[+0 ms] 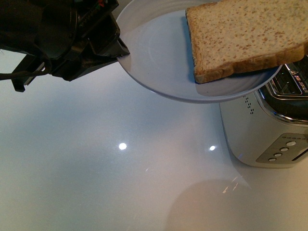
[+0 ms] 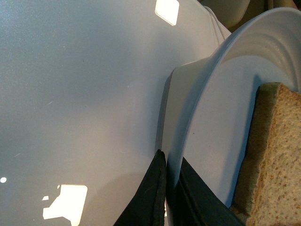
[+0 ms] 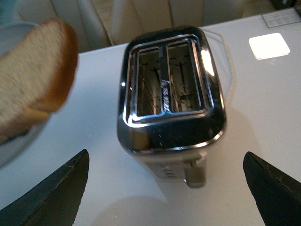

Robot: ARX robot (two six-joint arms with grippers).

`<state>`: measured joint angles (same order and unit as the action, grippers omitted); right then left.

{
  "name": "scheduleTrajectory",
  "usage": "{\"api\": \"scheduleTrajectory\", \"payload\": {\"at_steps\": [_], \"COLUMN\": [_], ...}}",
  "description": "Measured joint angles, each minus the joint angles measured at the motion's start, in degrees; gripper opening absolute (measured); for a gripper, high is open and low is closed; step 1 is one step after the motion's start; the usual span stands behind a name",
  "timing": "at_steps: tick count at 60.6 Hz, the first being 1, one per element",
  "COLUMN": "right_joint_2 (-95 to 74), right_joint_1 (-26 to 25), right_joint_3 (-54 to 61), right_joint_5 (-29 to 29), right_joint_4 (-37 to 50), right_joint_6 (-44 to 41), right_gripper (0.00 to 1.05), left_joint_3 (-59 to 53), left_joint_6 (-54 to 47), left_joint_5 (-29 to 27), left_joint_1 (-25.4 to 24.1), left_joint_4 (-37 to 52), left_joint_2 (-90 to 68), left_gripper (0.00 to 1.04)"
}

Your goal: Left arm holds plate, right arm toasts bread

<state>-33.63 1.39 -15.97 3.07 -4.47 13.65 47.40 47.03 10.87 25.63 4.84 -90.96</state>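
Plate (image 1: pixel 159 67), bread (image 1: pixel 240 33) atop, held above bench (image 1: pixel 96 168); left jaws clamp its rim. Right jaws wide, facing toaster (image 3: pixel 169 94).

Black angular left arm (image 1: pixel 53 33), thin dark cable (image 1: pixel 24 74), small red marks (image 1: pixel 99 2), matte black tapered fingers (image 3: pixel 56 193) of right claw (image 3: pixel 165 155)

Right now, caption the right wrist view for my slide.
Open right claw facing the empty toaster, bread on the plate beside it.

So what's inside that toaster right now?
Nothing but its own parts. The right wrist view looks down into the toaster: both slots show only metal wire guides, no bread. The slots' very bottoms are too dark to see. The bread lies on the plate.
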Motion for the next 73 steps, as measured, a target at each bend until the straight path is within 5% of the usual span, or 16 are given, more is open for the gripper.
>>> {"api": "scheduleTrajectory", "payload": {"at_steps": [12,44,73], "right_joint_2": [-17.5,-32.1,-32.6], "right_joint_1": [3.0,9.3,10.2], "right_joint_3": [-7.1,-10.1,-11.5], "right_joint_5": [5.2,11.6,12.7], "right_joint_4": [10.8,20.8,21.2], "right_joint_6": [9.6,26.3,28.2], "right_gripper": [0.96,0.95,0.16], "left_joint_3": [0.0,0.0,0.0], "left_joint_6": [0.1,0.2,0.3], "left_joint_5": [-0.1,-0.2,-0.2], "left_joint_1": [0.0,0.0,0.0], "left_joint_4": [0.0,0.0,0.0], "left_joint_2": [0.0,0.0,0.0], "left_gripper": [0.03,0.03,0.03]}}
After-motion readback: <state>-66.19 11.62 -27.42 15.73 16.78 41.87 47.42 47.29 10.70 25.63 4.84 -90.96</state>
